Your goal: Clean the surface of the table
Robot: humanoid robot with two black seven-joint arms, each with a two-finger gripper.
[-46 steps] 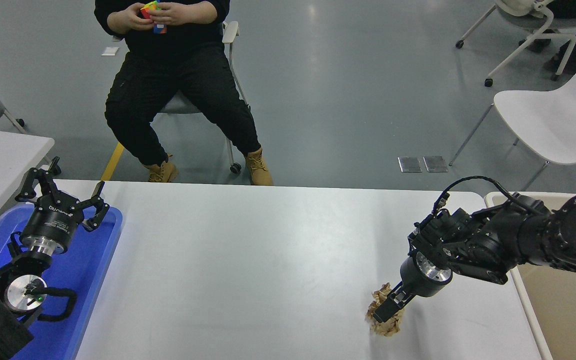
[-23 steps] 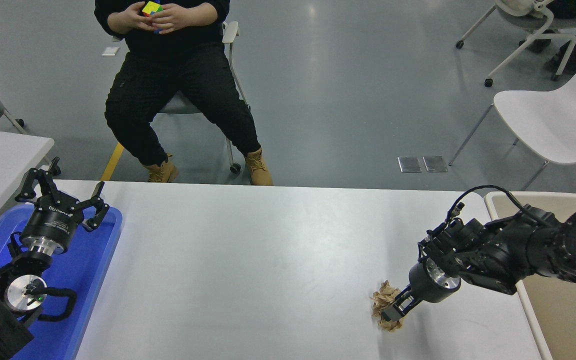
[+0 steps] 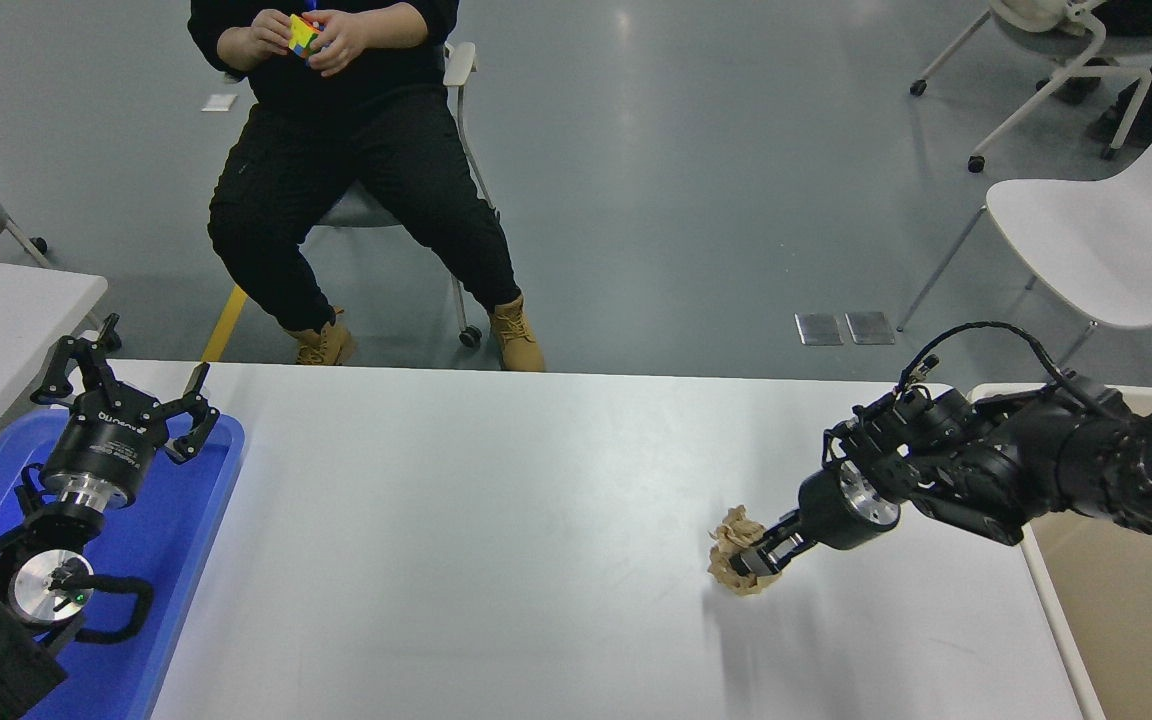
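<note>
Now, from the head view, the right black gripper [image 3: 758,562] is clamped on a crumpled wad of brown paper [image 3: 736,565] and has carried it away from the table's near edge and toward the left, compared with a second ago, when the wad sat lower and nearer the front; the forearm has swung and reaches more level across the right end. The wad appears to be lifting off the wide white matte tabletop [image 3: 496,520], which fills the middle of the picture, so this reads as a pick-up under way, clearing the wad off the table (no stain or spill can be made out on the surface, so how much is left to clean is hard to judge). The left black gripper [image 3: 121,385] stays parked over the blue plastic tray [image 3: 201,520] at the lower left, its fingers spread apart and empty, unchanged across the frames.
</note>
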